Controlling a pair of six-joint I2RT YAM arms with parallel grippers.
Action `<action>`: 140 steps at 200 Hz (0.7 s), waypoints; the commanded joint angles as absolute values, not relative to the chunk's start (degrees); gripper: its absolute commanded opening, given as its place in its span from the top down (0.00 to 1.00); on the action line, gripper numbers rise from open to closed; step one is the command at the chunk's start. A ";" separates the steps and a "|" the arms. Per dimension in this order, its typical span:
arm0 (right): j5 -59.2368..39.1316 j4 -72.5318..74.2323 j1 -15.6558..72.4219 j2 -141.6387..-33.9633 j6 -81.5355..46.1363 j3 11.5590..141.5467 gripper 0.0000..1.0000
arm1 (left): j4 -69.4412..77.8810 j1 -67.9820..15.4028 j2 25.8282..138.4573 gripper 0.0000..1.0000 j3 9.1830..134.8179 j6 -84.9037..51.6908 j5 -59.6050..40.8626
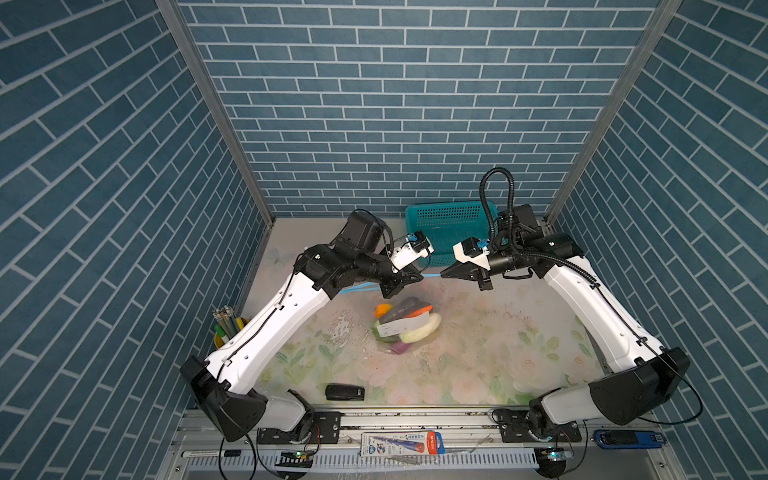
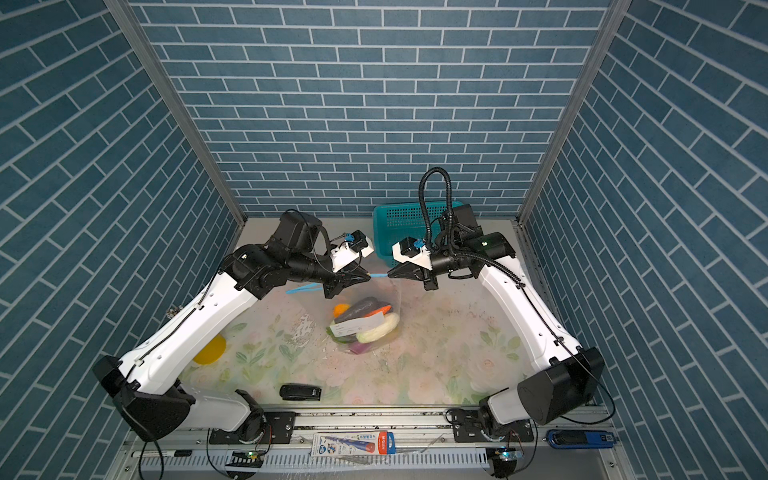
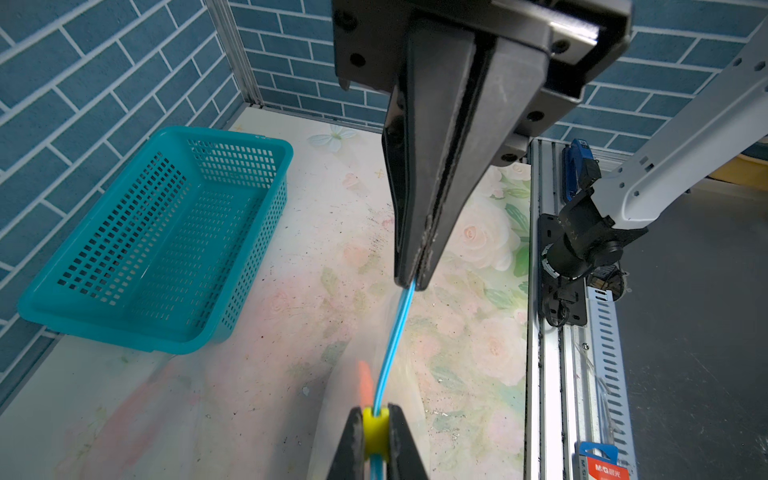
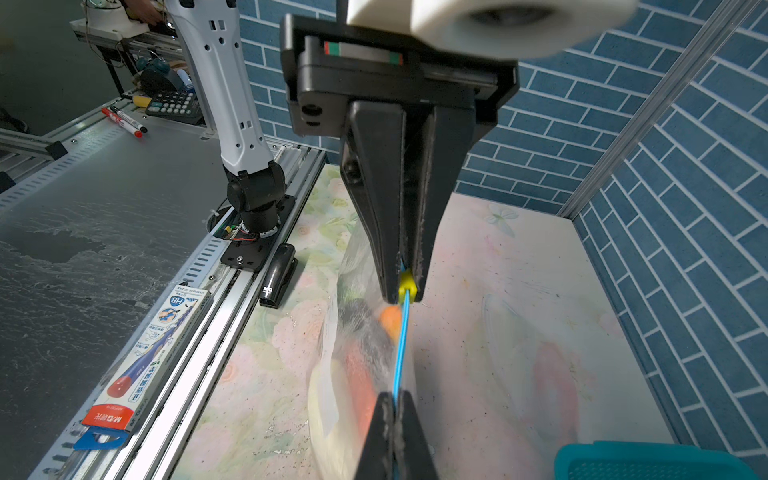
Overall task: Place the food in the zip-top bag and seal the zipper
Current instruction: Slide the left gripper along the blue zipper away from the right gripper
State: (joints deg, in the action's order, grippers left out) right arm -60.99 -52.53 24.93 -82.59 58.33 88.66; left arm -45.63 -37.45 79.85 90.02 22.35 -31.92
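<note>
1. Left wrist view: the left gripper (image 3: 376, 415) pinches the small yellow slider tab (image 3: 376, 434) on the light-blue zipper strip (image 3: 397, 345).
2. Middle of the table (image 1: 511, 345) — the clear crinkly zip-top bag (image 2: 384, 295) holds the glossy toy vegetables (image 1: 415, 332); loading looks done.
3. The right gripper (image 3: 409, 280) clamps the strip's end — sealing seems unfinished.

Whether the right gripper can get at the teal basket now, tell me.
Probably yes: the teal basket lies just behind the right gripper, nothing between; but it is shut on the zipper strip's end.
</note>
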 commanded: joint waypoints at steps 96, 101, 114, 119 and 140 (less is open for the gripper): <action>-59.92 -55.81 22.50 -79.98 59.21 90.55 1.00 | -48.47 -35.03 75.61 0.96 87.60 22.94 -28.08; -60.07 -55.77 22.41 -79.86 59.21 90.49 1.00 | -48.39 -34.94 75.45 0.96 87.37 22.86 -28.12; -60.29 -55.55 22.34 -79.81 59.23 90.24 1.00 | -48.22 -34.72 75.15 0.96 86.89 22.77 -28.22; -60.29 -55.46 22.32 -79.80 59.23 90.18 1.00 | -48.17 -34.63 74.94 0.96 86.75 22.68 -28.17; -60.27 -55.29 22.15 -79.80 59.21 90.02 1.00 | -48.35 -34.38 74.47 0.96 86.27 22.65 -28.08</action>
State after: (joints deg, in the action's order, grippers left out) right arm -60.58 -52.90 23.83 -82.11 58.33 88.66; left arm -45.93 -36.12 76.77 87.07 22.41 -30.87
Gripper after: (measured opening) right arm 0.044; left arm 0.110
